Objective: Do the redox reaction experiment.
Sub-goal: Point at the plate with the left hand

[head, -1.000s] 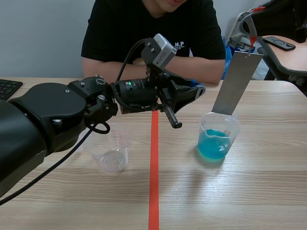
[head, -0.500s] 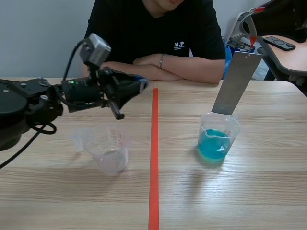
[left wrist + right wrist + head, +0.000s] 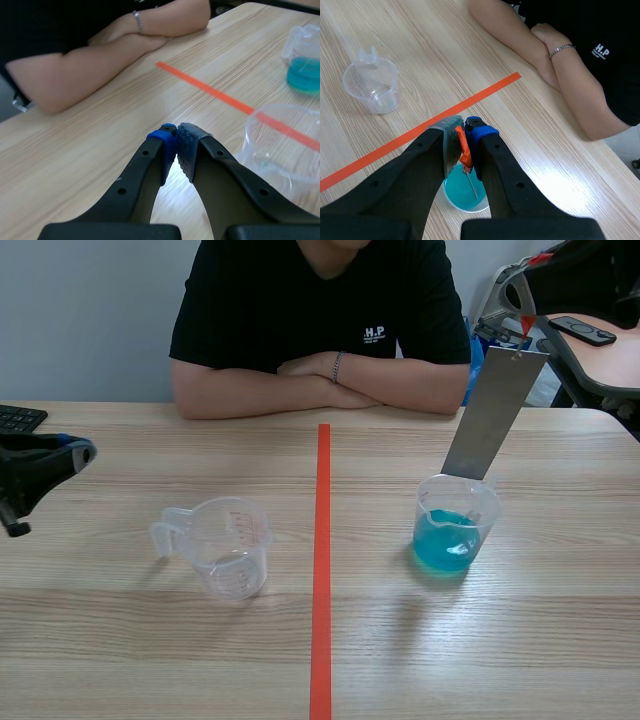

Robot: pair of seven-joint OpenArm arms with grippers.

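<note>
A clear beaker of blue liquid (image 3: 455, 528) stands right of the red line. A grey metal strip (image 3: 493, 415) hangs above it, lower end just over the rim. My right gripper (image 3: 528, 310) is shut on the strip's red-taped top. From the right wrist, the fingers clamp that red tab (image 3: 465, 150) right above the blue beaker (image 3: 465, 192). An empty clear measuring cup (image 3: 230, 545) sits left of the line. My left gripper (image 3: 45, 462) hangs at the table's far left, shut on nothing, its pads meeting (image 3: 176, 142) with the empty cup (image 3: 282, 145) beside it.
A person sits across the table with folded arms (image 3: 320, 380) resting on its far edge. A red tape line (image 3: 321, 570) runs down the middle. A keyboard corner (image 3: 18, 420) shows at the far left.
My left arm has pulled back from over the table's middle to its far left edge. The right gripper, strip and both cups have stayed put.
</note>
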